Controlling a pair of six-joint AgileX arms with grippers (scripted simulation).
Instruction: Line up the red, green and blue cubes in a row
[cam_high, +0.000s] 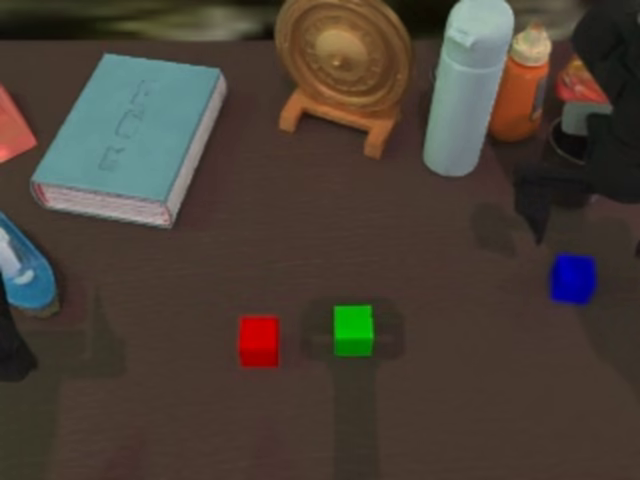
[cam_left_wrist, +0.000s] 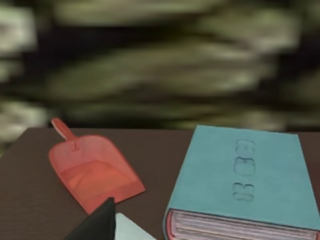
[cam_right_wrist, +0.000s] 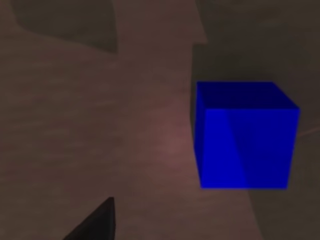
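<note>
- Red cube (cam_high: 259, 341): on the dark brown desk (cam_high: 200, 280), front centre, resting flat, nothing touching it.
- Green cube (cam_high: 353, 330): just right of the red cube with a gap between them, roughly level with it; a dark shadow lies around and below it.
- Blue cube (cam_high: 573, 278): well apart from the other two, near the desk's right edge and a little farther back than they are; it stands alone on the desk. The right wrist view shows it close up (cam_right_wrist: 245, 137), free of any contact.
- Right gripper (cam_high: 560, 195): dark mass at the right rear of the desk, above and behind the blue cube; the state of its jaws cannot be told. One dark fingertip (cam_right_wrist: 95, 222) shows in the right wrist view, clear of the blue cube.
- Left gripper (cam_high: 12, 350): at the far left edge of the desk, away from all cubes; jaw state cannot be told.
- Teal hardcover book (cam_high: 130, 135): lying flat at rear left, also seen in the left wrist view (cam_left_wrist: 245, 185).
- Red dustpan (cam_left_wrist: 92, 170): beside the book, at the left edge.
- Blue-and-white object (cam_high: 25, 270): left edge, in front of the book; kind unclear.
- Gold disc on wooden stand (cam_high: 343, 60): rear centre, upright.
- Pale blue-white bottle (cam_high: 468, 85): upright, right of the disc.
- Orange bottle (cam_high: 522, 85): just right of the pale bottle.
</note>
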